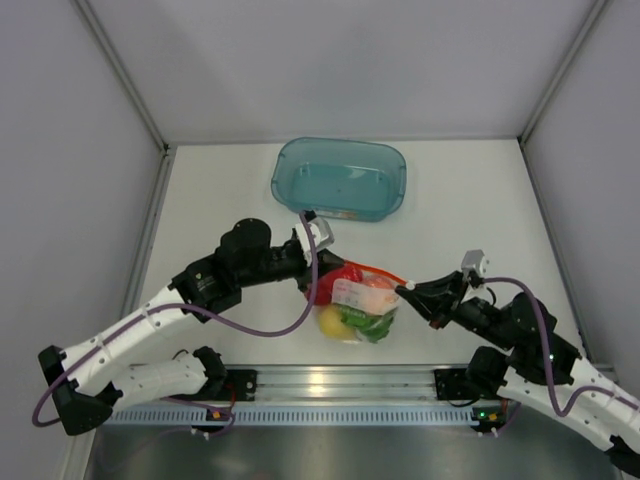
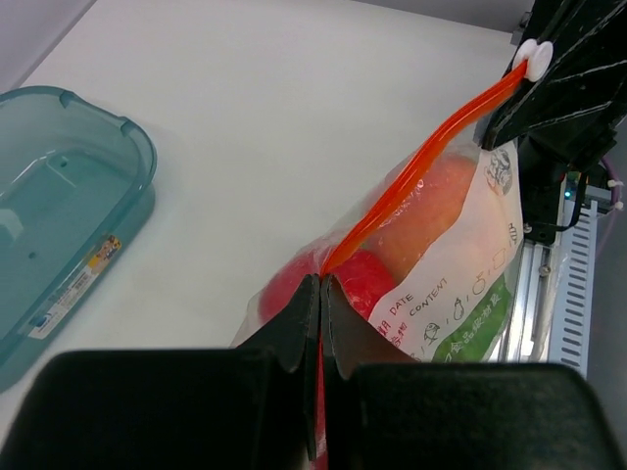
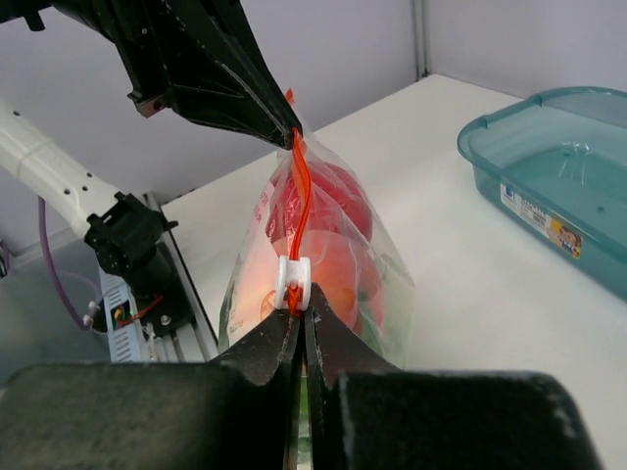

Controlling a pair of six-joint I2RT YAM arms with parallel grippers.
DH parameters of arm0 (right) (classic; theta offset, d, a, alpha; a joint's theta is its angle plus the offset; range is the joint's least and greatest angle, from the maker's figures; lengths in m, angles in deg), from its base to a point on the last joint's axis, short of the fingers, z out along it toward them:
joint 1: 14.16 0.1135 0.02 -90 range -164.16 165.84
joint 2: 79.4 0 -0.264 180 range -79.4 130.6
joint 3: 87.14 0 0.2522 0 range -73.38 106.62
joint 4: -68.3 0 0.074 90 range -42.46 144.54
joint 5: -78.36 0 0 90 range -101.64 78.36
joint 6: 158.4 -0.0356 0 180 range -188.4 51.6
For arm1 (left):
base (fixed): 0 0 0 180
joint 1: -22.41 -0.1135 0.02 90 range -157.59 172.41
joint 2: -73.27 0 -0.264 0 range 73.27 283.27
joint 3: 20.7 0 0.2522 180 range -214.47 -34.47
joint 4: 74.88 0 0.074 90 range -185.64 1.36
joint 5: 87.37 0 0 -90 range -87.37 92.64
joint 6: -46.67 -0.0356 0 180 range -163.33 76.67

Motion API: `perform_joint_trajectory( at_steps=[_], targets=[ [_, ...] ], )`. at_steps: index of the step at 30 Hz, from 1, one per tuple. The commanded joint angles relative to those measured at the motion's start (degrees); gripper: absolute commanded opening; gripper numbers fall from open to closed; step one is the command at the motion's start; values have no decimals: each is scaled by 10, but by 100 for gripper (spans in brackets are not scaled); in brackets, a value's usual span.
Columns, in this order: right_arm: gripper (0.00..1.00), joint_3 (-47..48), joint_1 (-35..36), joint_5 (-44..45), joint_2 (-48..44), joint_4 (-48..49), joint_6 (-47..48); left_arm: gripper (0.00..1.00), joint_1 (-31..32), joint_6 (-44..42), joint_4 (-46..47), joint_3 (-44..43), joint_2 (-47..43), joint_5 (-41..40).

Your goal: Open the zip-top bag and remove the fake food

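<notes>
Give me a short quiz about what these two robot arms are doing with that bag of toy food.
1. True or false: the zip-top bag lies inside the teal bin.
2. What does the right end effector pinch? A a spoon; B the orange zip strip beside its white slider; C the bin's rim.
3. Fill in: the left end effector is ___ on the strip's other end.
Key: 1 false; 2 B; 3 shut.

White table; teal bin at far edge; zip-top bag held up near front centre
</notes>
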Motion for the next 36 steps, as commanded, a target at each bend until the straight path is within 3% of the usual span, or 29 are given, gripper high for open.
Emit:
perform_joint_trajectory(
  at_steps=[1, 6, 8, 9, 14, 15, 21, 28, 31, 33, 36],
  targets=[
    [0, 64, -1, 13, 42, -27, 22, 0, 0, -4, 61, 5, 2, -11],
    [0, 124, -1, 45, 127, -79, 51, 40, -1, -20, 67, -1, 31, 4],
    [0, 153, -1, 52, 159, -107, 60, 50, -1, -21, 68, -10, 40, 26],
    [0, 169, -1, 52, 168, -112, 66, 64, -1, -21, 67, -17, 45, 45],
    [0, 215, 0, 20, 232, -182, 89, 84, -1, -31, 79, -37, 70, 122],
    [0, 227, -1, 8, 239, -191, 96, 95, -1, -31, 88, -41, 74, 137],
    [0, 229, 1, -42, 256, -197, 117, 98, 0, -6, 154, -52, 122, 215],
    [0, 221, 1, -83, 255, -186, 123, 96, 0, 4, 157, -72, 156, 266],
    [0, 221, 3, -80, 255, -185, 123, 85, 0, 5, 157, -74, 159, 271],
    [0, 221, 2, -72, 257, -184, 124, 65, 0, 7, 157, -75, 162, 277],
    [0, 220, 2, -64, 257, -180, 121, 50, 0, 11, 157, -75, 166, 281]
  ],
)
